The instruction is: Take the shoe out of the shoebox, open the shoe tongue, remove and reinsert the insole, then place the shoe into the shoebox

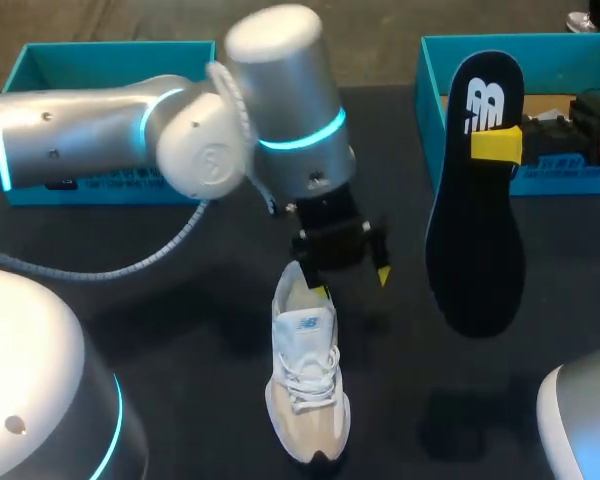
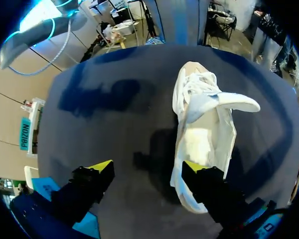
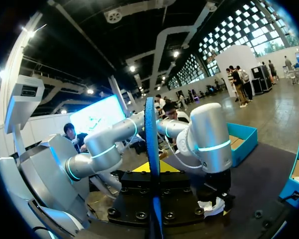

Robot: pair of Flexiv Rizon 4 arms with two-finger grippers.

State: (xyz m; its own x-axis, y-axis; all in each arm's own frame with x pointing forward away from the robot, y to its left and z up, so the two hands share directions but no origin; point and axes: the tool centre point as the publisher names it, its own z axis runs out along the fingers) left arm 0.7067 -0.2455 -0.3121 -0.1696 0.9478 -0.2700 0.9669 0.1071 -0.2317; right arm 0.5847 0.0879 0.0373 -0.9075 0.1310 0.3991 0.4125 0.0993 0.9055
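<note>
Looking down on the table [image 1: 180,300], where does the left arm [image 1: 130,125] sit?

— It comes in from 9 o'clock, level above the tabletop, bends at a thick joint near the middle, and its wrist points straight down. The left gripper [image 1: 351,282] hangs over the heel of the white sneaker [image 1: 305,385].

— And the sneaker?

— It stands upright on its sole at about 6 o'clock on the table, toe toward 6, heel toward 12. In the left wrist view the sneaker [image 2: 204,119] has its tongue [image 2: 234,102] lifted out and bent toward the toe, so the opening is wide.

— Is the left gripper [image 2: 148,167] holding it?

— No, its jaws are spread. One yellow tip is at the heel collar, and I cannot tell whether it touches. The other tip is over bare tabletop beside the shoe.

— Where is the insole [image 1: 480,200]?

— At 3 o'clock, out of the shoe. It is dark and hangs lengthwise off the table, with its upper end in front of the right teal box [image 1: 432,80]. The right gripper [image 1: 495,145], reaching in from 3 o'clock, is clamped on it near that upper end.

— Does the right wrist view agree?

— Yes. The insole [image 3: 150,129] stands edge-on between the fingers of the right gripper [image 3: 152,169], pinched from both sides.

— Any other box?

— A left teal box [image 1: 40,60] sits at 10 o'clock, behind the left arm.
</note>
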